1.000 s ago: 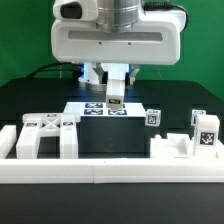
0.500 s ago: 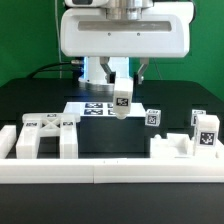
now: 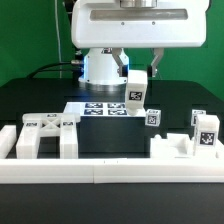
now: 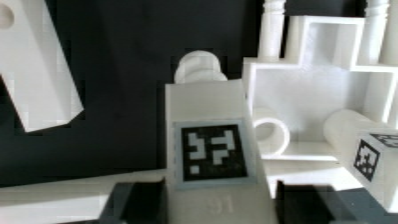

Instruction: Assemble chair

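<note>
Below the pincer [image 3: 136, 72] lies the black counter [image 3: 40, 100], with the chair partly built among loose white parts. Well below the pincer, along the near edge, runs the long border rail [image 3: 110, 170]. Low down, to the exterior view's left of the pincer, stands the legged frame [image 3: 40, 135]. Low down, to the exterior view's right, sits a second frame piece [image 3: 175, 147] with a tagged post standing in it. The marker board [image 3: 95, 108] lies below the pincer, slightly toward the exterior view's left. A small tagged peg [image 3: 153, 117] stands below the pincer, slightly toward the exterior view's right.

The pincer is clenched on the post [image 3: 135, 93], which hangs roughly upright and clear of the counter. In the wrist view the post [image 4: 210, 110] shows its tag to the camera.

Step in hand, as judged: carrying one post toward its mating part. The next move calls for aligning the post over a socket in a frame piece, then lowering it straight, without tilt.

Containers: no bin or tray is visible. One post is already fitted in a frame piece; other parts lie loose on the counter behind the rail.
</note>
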